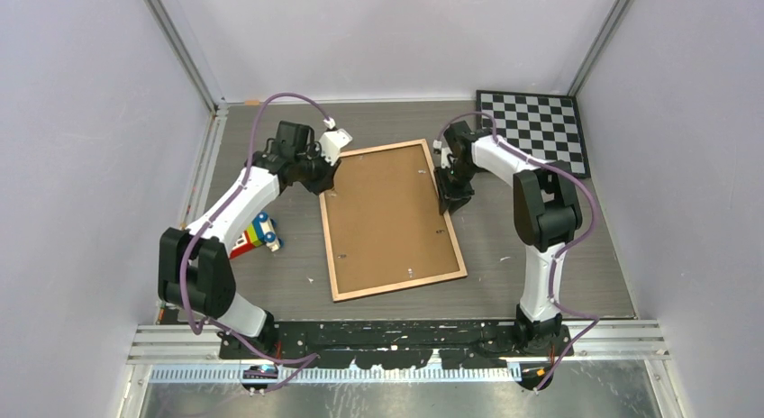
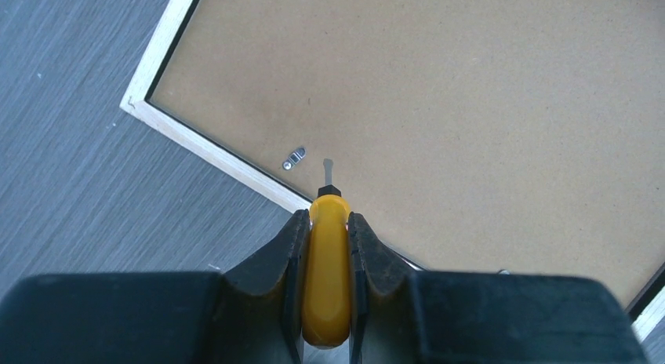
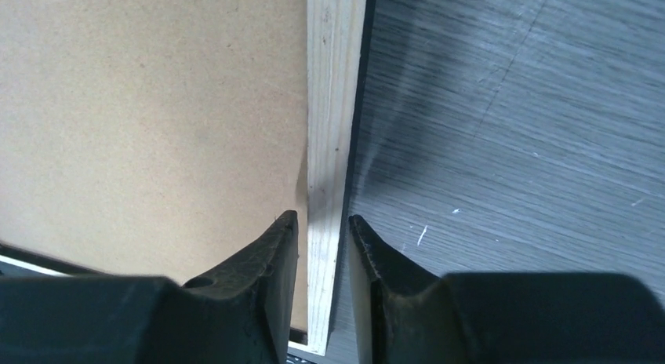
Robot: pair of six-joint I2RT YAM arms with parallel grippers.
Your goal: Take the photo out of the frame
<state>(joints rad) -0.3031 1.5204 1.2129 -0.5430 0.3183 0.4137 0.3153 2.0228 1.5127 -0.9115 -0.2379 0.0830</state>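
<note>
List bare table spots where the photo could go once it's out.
Roomiest: near right, from the right rim of the frame past the right arm to the wall, short of the checkered board. Also the far strip between frame and back wall. Left is crowded: toys and left arm.

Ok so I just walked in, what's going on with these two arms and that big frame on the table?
The frame lies face down on the table, with its brown backing board up and in place. The left hand is clamped on a yellow-handled screwdriver, whose tip points at a small metal clip on the board near one edge. The right hand straddles the wooden rim on the opposite side; whether it is pinching is unclear. The photo is not in sight.
</note>
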